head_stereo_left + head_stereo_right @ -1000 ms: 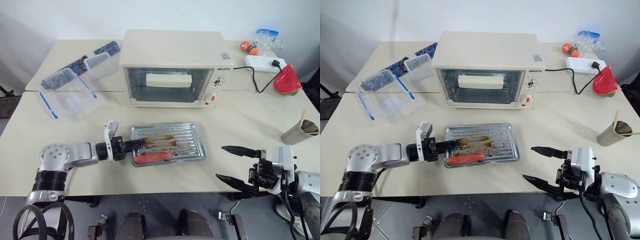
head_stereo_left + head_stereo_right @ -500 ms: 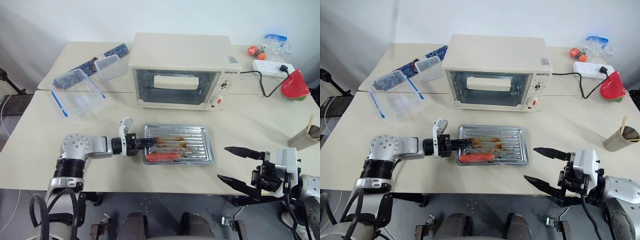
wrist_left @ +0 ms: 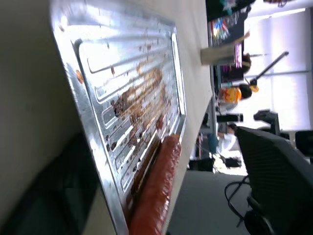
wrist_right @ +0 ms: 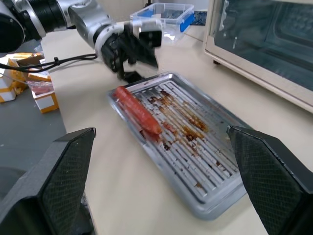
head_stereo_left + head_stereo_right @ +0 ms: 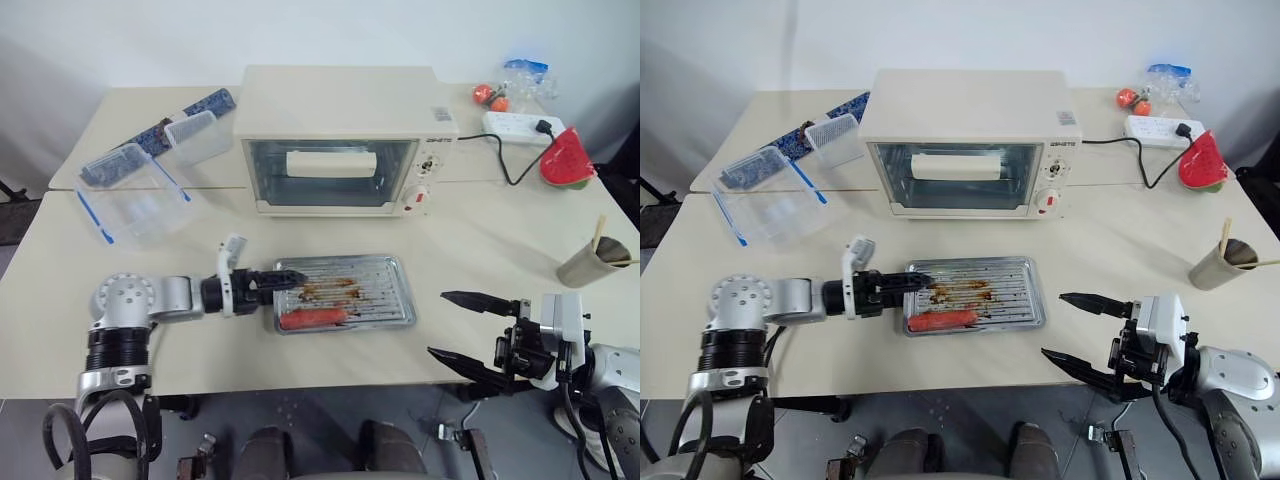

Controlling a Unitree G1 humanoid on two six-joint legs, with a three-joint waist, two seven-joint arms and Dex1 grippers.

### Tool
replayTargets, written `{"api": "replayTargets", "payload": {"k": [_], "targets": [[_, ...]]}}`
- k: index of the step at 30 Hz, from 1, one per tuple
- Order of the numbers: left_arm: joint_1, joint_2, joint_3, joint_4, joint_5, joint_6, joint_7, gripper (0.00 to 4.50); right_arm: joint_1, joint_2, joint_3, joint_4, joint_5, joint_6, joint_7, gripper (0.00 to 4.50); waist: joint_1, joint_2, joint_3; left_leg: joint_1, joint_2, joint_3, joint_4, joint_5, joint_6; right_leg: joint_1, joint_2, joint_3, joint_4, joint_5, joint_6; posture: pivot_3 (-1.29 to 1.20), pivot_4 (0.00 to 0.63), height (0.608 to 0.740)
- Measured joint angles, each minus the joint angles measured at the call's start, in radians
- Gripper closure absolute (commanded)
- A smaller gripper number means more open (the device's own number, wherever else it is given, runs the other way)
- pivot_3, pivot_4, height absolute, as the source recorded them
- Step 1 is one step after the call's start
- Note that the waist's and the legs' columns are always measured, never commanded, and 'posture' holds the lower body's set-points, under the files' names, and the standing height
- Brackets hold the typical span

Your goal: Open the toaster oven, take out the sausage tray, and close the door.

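Observation:
The cream toaster oven (image 5: 345,120) stands at the back of the table, its glass door (image 5: 330,172) closed. In front of it the silver sausage tray (image 5: 350,290) lies flat on the table, stained brown, with one red sausage (image 5: 312,318) along its near edge. My left gripper (image 5: 280,280) is at the tray's left rim, open, its black fingers (image 4: 131,53) spread beside the rim. The left wrist view looks along the tray (image 3: 132,112) and the sausage (image 3: 156,191). My right gripper (image 5: 440,324) hovers open at the table's front right, holding nothing.
Clear plastic containers (image 5: 140,195) with blue lids sit at the back left. A power strip (image 5: 515,123), a watermelon slice (image 5: 565,158) and small tomatoes (image 5: 490,95) lie at the back right. A paper cup (image 5: 585,262) with sticks stands at the right.
My left gripper has opened and let go of the tray's left rim. The tray's left side has come down onto the table. The camera has shifted; the right arm has not moved.

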Motion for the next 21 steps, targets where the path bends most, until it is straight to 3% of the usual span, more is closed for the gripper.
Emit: {"api": "replayTargets", "payload": {"k": [5, 6, 9, 16, 21], "targets": [[0.187, 0.218, 0.014, -0.157, 0.126, -0.254, -0.316, 0.02, -0.025, -0.006, 0.004, 0.037, -0.011, -0.005, 0.024, 0.0, -0.016, 0.0, 0.0, -0.001, 0.0, 0.001, -0.002, -0.001, -0.001, -0.002, 0.0, 0.0, -0.001, 0.0, 0.0, 0.0, 0.15, 0.74], [0.249, 0.273, 0.024, -0.199, 0.182, -0.375, -0.42, 0.02, -0.049, -0.007, 0.008, 0.054, -0.012, -0.007, 0.032, 0.0, -0.017, 0.0, 0.0, -0.001, 0.001, 0.002, -0.003, -0.001, -0.001, -0.003, 0.0, 0.0, -0.003, 0.0, 0.0, 0.0, 0.15, 0.74], [0.365, 0.347, 0.075, -0.232, 0.284, -0.582, -0.578, 0.02, -0.081, -0.009, 0.005, 0.088, -0.011, -0.021, 0.053, 0.0, -0.015, 0.0, 0.001, -0.001, 0.001, 0.003, -0.003, -0.002, 0.0, -0.003, 0.0, 0.0, -0.004, 0.0, -0.001, 0.0, 0.15, 0.74], [0.649, 0.367, 0.233, -0.216, 0.567, -1.089, -0.705, 0.02, -0.181, -0.035, 0.019, 0.222, -0.024, -0.042, 0.129, 0.0, -0.021, 0.001, 0.001, -0.001, 0.003, 0.006, -0.002, -0.006, 0.001, -0.005, 0.0, 0.0, -0.004, 0.0, -0.001, 0.0, 0.15, 0.74], [0.724, 0.335, 0.32, -0.18, 0.654, -1.282, -0.697, 0.02, -0.245, -0.047, 0.032, 0.274, -0.033, -0.054, 0.166, 0.0, -0.017, 0.001, 0.001, -0.001, 0.003, 0.008, -0.002, -0.007, 0.003, -0.005, -0.001, -0.001, -0.004, 0.0, -0.001, 0.0, 0.15, 0.74]]}}
